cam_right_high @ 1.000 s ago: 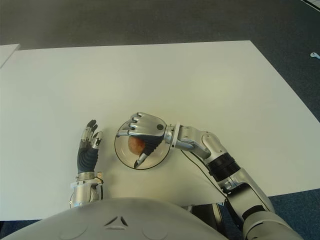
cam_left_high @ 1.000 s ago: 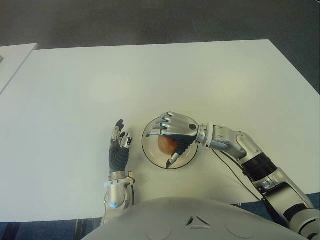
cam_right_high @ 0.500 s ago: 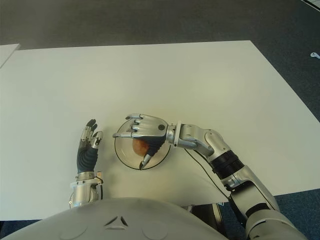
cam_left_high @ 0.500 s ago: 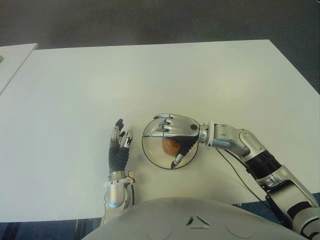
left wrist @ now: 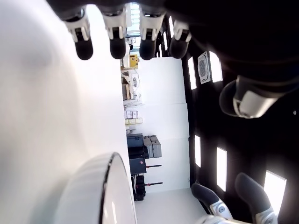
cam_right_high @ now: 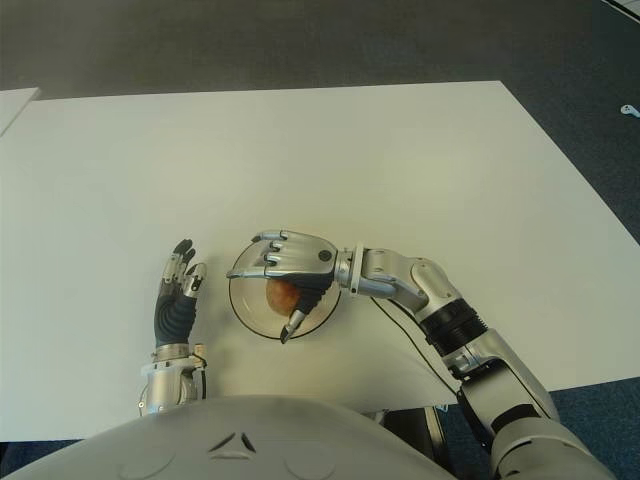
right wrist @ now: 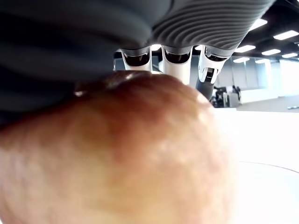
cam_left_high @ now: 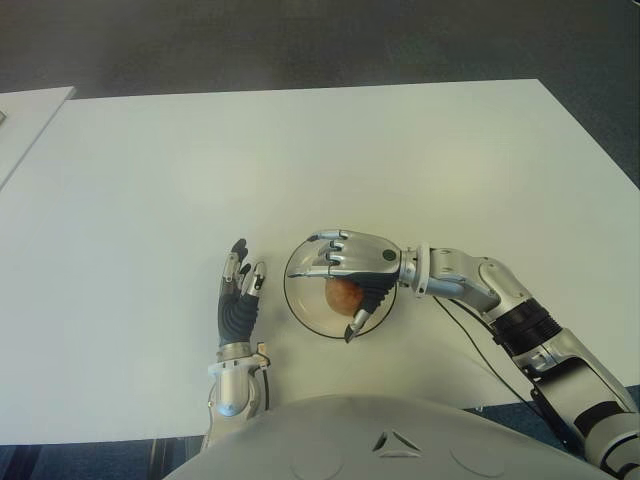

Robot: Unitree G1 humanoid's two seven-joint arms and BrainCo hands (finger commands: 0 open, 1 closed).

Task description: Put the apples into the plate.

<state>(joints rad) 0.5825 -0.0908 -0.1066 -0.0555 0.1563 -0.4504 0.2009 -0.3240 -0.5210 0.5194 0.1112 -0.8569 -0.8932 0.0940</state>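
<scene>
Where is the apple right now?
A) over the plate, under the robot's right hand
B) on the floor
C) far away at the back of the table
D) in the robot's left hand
A: the apple shows over the plate, beneath the right hand, whose fingers are spread above it; the left hand beside the plate is open and holds nothing.

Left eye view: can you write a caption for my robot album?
Right hand over the plate with an apple under its fingers; left hand beside.
</scene>
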